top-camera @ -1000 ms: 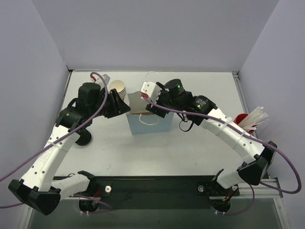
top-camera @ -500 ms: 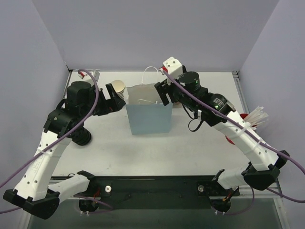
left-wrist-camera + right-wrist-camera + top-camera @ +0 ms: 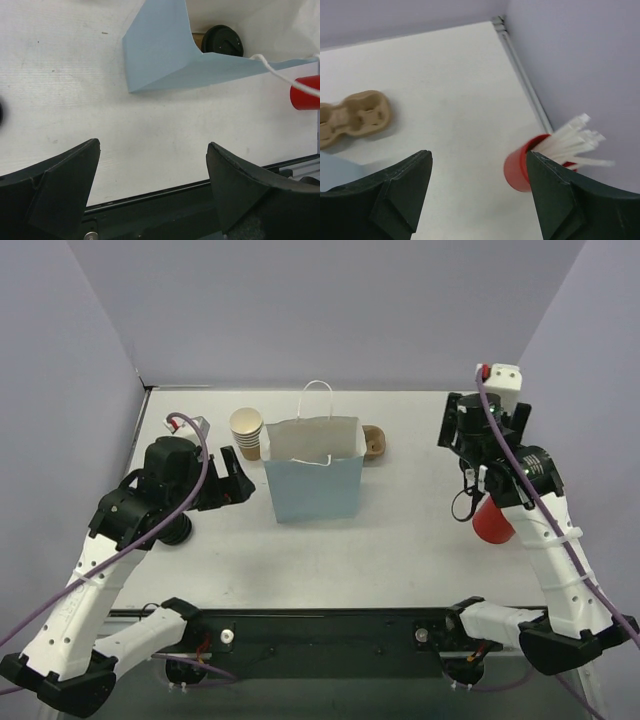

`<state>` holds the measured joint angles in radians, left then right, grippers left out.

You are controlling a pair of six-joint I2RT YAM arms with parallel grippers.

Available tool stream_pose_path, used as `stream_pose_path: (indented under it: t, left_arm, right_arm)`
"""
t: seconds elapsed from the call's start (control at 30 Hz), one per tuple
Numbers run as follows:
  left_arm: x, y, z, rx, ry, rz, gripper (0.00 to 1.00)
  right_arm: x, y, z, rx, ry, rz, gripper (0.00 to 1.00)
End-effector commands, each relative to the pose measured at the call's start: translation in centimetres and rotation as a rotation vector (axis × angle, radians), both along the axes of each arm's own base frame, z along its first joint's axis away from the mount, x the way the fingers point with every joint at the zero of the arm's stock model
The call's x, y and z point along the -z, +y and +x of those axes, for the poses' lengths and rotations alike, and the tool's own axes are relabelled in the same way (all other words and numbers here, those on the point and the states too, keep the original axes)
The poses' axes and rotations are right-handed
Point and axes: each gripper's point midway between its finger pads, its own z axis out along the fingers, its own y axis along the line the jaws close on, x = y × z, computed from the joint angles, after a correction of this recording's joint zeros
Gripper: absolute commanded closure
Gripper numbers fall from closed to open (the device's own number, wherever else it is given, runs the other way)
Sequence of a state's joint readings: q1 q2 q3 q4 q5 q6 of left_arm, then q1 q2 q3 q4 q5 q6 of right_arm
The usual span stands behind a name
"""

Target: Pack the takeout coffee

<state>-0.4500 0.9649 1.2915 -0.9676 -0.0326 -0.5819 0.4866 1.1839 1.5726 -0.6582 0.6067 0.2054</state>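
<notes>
A light blue paper bag [image 3: 311, 483] with white handles stands upright mid-table. In the left wrist view a black-lidded tan coffee cup [image 3: 222, 40] shows inside the bag's [image 3: 159, 51] open top. A second black round lid [image 3: 177, 528] shows under my left arm. The brown pulp two-cup tray [image 3: 374, 443] lies empty behind the bag's right side, and also shows in the right wrist view [image 3: 353, 118]. My left gripper [image 3: 238, 478] [image 3: 152, 146] is open and empty left of the bag. My right gripper [image 3: 484, 418] [image 3: 479, 155] is open and empty at the far right.
A stack of lidless tan cups [image 3: 246, 431] stands behind the bag's left side. A red cup of white straws [image 3: 491, 524] [image 3: 530, 165] stands by the right wall, below my right arm. The black rail [image 3: 165, 200] runs along the near edge.
My right gripper has left the bag's top and swung to the far right. My left gripper has drawn back a little to the left. The bag now stands free.
</notes>
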Motion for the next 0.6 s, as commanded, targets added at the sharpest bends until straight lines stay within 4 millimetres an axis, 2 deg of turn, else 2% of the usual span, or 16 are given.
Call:
stream_pose_path:
  t: [0.0, 0.03, 0.1, 0.13, 0.2, 0.37, 0.57]
  left_arm:
    - [-0.5, 0.9, -0.5, -0.017, -0.01, 0.071, 0.03]
    - [-0.4, 0.7, -0.8, -0.006, -0.005, 0.083, 0.03]
    - [-0.5, 0.7, -0.7, -0.009, -0.011, 0.092, 0.03]
    - [-0.3, 0.7, -0.6, -0.01, -0.011, 0.091, 0.03]
    - [0.0, 0.6, -1.0, -0.002, -0.012, 0.072, 0.03]
    - [2.2, 0.7, -1.9, 0.001, 0.029, 0.069, 0.03]
    - [4.1, 1.1, -2.0, -0.001, 0.038, 0.089, 0.03]
  right_arm:
    - [3.2, -8.2, -3.6, 0.319, 0.099, 0.028, 0.23]
    - [4.2, -9.4, -4.6, 0.357, 0.11, 0.056, 0.26]
    - [5.9, -9.8, -5.0, 0.354, 0.142, 0.17, 0.31]
    - [7.1, -12.0, -6.1, 0.436, 0.162, 0.211, 0.34]
    - [8.5, -12.8, -7.2, 0.488, 0.207, 0.219, 0.34]
    - [11.1, -14.4, -9.8, 0.592, 0.305, 0.209, 0.35]
    - [13.5, -14.9, -10.9, 0.609, 0.424, 0.185, 0.35]
